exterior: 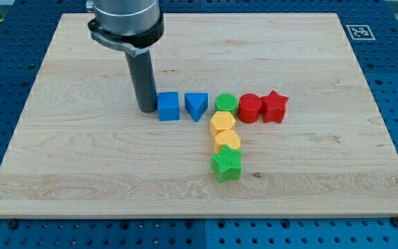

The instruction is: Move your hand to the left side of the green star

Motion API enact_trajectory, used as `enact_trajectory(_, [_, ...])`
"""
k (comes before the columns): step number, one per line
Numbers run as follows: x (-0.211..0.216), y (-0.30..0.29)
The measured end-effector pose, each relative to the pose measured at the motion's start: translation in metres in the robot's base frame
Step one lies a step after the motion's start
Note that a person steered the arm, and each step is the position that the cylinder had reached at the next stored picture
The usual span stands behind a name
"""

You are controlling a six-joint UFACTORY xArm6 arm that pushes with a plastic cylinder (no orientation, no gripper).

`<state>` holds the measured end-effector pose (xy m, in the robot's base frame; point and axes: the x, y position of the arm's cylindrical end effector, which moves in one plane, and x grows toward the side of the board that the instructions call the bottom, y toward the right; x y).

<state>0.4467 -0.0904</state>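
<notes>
Wooden board (81, 173) fills my screen, and no container sits on it, only loose blocks. Starting from the view's left, my tip (146, 110) stands on the wood just beside the blue cube (168, 106), at its left face; whether they touch I cannot tell. It is a plain rod with nothing to open and holds nothing. Next come the blue triangle (196, 106), green cylinder (226, 104), red cylinder (249, 108) and red star (275, 106), in a row across the middle. Below the green cylinder a column drops toward the bottom edge: yellow hexagon (222, 123), a second yellow block (227, 141), then the green star (226, 164), well right of my tip. It has no clear long axis.
</notes>
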Motion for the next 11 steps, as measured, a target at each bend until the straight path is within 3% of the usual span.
enact_trajectory(3, [0.009, -0.005])
enact_trajectory(4, [0.033, -0.006])
enact_trajectory(5, [0.091, 0.0])
enact_trajectory(8, [0.118, 0.001])
enact_trajectory(11, [0.109, 0.067])
